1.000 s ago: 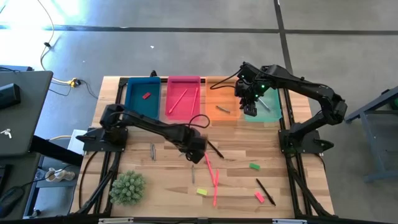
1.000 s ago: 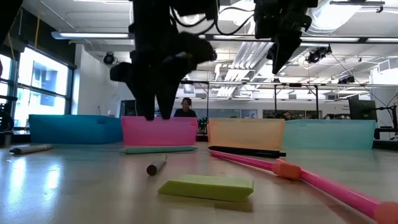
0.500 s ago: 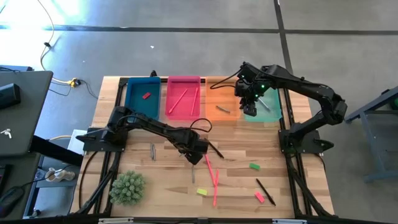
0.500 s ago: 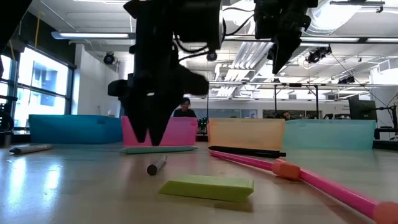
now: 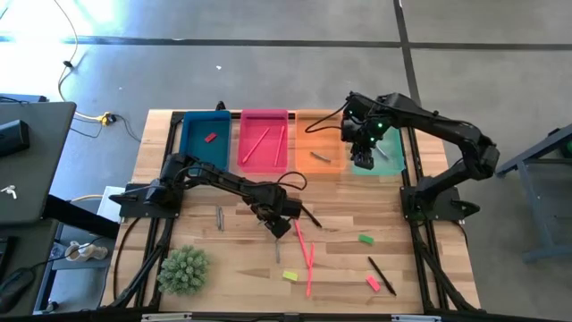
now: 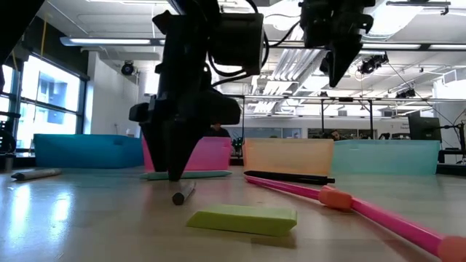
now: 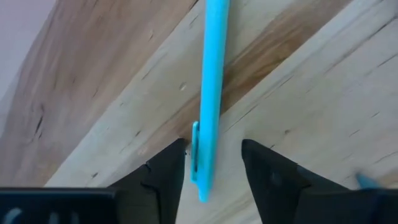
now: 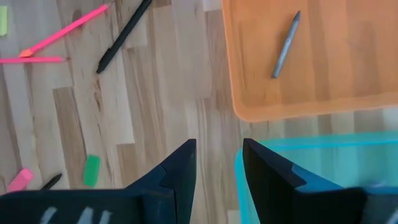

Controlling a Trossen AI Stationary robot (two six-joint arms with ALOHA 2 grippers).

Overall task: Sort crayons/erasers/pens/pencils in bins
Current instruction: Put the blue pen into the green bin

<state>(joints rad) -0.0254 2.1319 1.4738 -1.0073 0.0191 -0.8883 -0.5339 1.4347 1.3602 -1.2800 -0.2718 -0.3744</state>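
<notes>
A light blue pen [image 7: 210, 93] lies flat on the wooden table; it also shows in the low view [image 6: 193, 175]. My left gripper [image 5: 279, 222] is down at the table, open, with its fingers [image 7: 166, 167] on either side of the pen's clip end; I cannot tell whether they touch it. My right gripper [image 5: 362, 159] is open and empty, high over the near left corner of the teal bin [image 5: 391, 161]. The blue bin [image 5: 192, 143] holds a red eraser [image 5: 211, 138]. The pink bin [image 5: 264, 161] holds pink pencils, and the orange bin [image 5: 308, 139] holds a grey crayon [image 5: 320, 156].
On the table lie grey crayons [image 5: 220, 217] [image 5: 277, 253], black pens [image 5: 309, 215] [image 5: 382, 275], pink pencils [image 5: 304, 246], and green [image 5: 365, 239], yellow [image 5: 290, 275] and pink [image 5: 373, 283] erasers. A spiky green plant [image 5: 183, 270] stands at the near left.
My left gripper has gone down to the table until its fingers stand astride the light blue pen, which has stayed where it was. My right gripper has shifted a little toward the table's right edge, above the teal bin.
</notes>
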